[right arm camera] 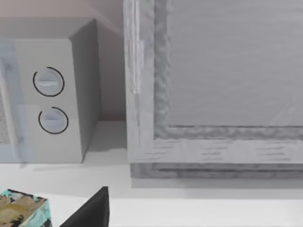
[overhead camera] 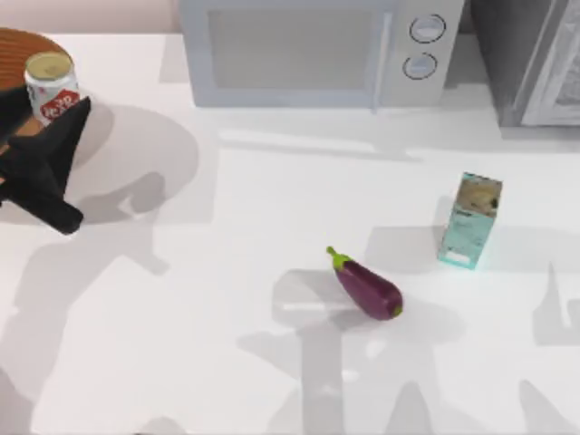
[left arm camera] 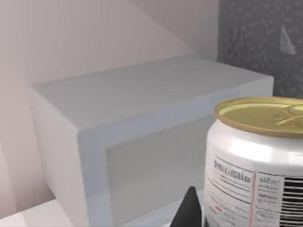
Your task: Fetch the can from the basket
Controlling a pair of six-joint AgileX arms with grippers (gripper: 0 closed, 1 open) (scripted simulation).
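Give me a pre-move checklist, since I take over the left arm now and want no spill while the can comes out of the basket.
1. Left gripper at the can: ok, a dark finger sits beside it in the left wrist view.
2. Grip closed on the can: cannot tell.
3. Can upright: ok, its gold top faces up.
4. Can clear of the basket: not ok, it overlaps the rim at the table's far left corner.
5. Set-down space: ok, eggplant and carton lie far right.
6. Microwave behind: ok, apart from the can.
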